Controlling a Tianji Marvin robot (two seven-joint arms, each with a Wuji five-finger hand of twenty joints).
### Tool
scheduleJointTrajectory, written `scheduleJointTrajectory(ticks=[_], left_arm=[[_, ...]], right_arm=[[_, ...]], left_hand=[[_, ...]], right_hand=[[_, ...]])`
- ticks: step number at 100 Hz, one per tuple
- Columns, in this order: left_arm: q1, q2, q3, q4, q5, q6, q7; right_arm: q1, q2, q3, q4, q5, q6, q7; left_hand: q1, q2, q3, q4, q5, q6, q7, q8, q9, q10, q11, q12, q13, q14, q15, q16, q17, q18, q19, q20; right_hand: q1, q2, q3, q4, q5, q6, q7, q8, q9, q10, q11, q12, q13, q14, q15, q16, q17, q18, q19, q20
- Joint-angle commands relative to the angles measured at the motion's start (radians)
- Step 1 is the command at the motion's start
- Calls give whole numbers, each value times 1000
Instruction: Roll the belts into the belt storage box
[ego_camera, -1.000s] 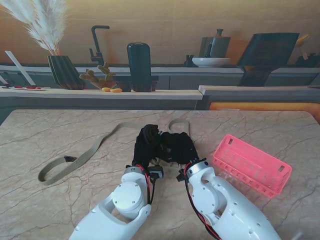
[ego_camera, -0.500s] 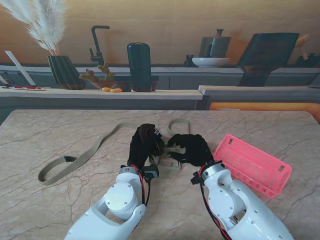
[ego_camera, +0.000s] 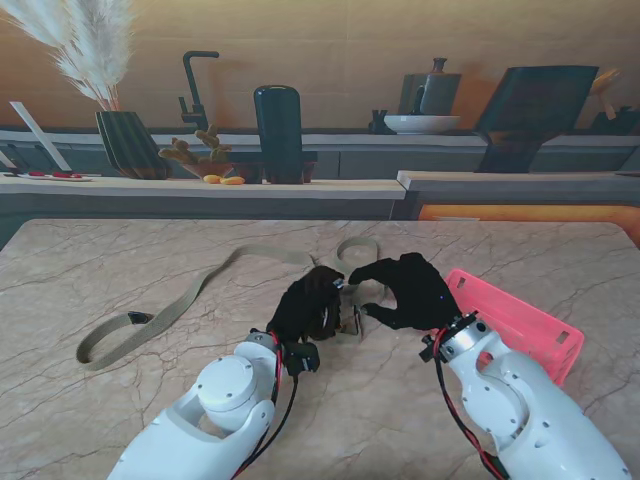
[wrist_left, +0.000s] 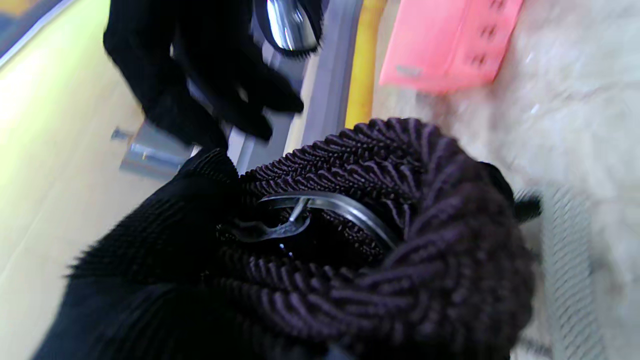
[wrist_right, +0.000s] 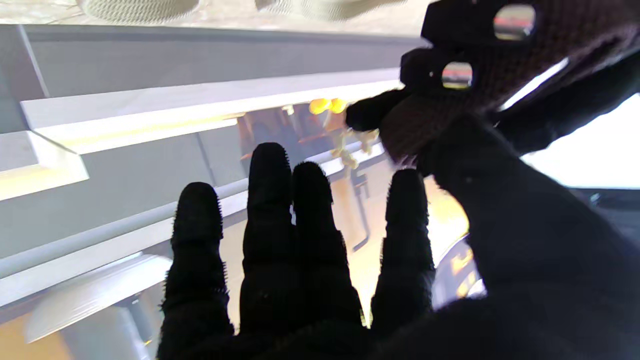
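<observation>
Right hand (ego_camera: 412, 291) has shifted toward pink basket (ego_camera: 520, 322).

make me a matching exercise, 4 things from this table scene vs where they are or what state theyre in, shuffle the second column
Things:
1. belt
2. belt storage box
3. left hand
4. right hand

Places or states:
A. pink, on the table's right side, partly behind a hand
B. fingers spread, holding nothing
C. closed round the buckle end
D. beige, trailing across the table to the left

Pairs: 1-D, 2-A, 3-C, 4-B
</observation>
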Motion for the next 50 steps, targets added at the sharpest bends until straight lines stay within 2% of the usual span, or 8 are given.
scheduleJointTrajectory(ticks=[1, 12, 24, 40, 50], left_arm=[[-14, 20, -1, 13, -21, 11, -41], [-33, 36, -1, 38, -49, 29, -142], [-51, 45, 12, 59, -46, 43, -202], [-68, 60, 31, 77, -3, 49, -256], [-73, 63, 42, 81, 21, 47, -264]], right_arm=[[13, 26, 9, -12, -22, -25, 40], [38, 44, 18, -13, -79, -87, 81], [74, 56, 11, -5, -130, -133, 94], [104, 64, 1, -11, -135, -168, 148], [127, 69, -13, -13, -133, -183, 193]], left_hand=[[-58, -20, 111, 19, 40, -24, -89, -33, 63, -71, 140, 43, 99, -33, 126, 42, 43, 30, 67, -16], [-112, -99, 147, -1, 3, -4, -174, -88, 69, -68, 139, 38, 132, -43, 158, 59, 79, 39, 97, -26], [-134, -143, 166, -8, -37, 12, -221, -116, 74, -64, 136, 31, 142, -40, 169, 66, 94, 51, 107, -33], [-156, -175, 190, -14, -96, 26, -279, -149, 64, -62, 120, 22, 141, -40, 154, 60, 105, 57, 100, -48], [-166, -184, 192, -16, -116, 31, -295, -159, 53, -60, 109, 17, 134, -36, 136, 56, 97, 57, 90, -56]], right_hand=[[-17, -16, 31, 44, -89, -43, -27, 13, -76, -19, -43, -19, -26, -27, -46, -25, 6, -33, -10, 17], [-50, -26, 29, 39, -227, -40, -61, -2, -181, -23, -81, -32, -52, -30, -83, -41, 0, -43, -20, 18], [-94, -30, 23, 35, -345, -30, -94, -15, -287, -15, -107, -39, -69, -33, -96, -46, -7, -50, -26, 20], [-112, -26, -3, 29, -366, -18, -92, -20, -315, -9, -104, -41, -77, -28, -102, -48, -13, -47, -31, 24], [-113, -23, -16, 30, -360, -5, -91, -23, -313, -8, -104, -44, -81, -23, -107, -49, -15, -44, -33, 27]])
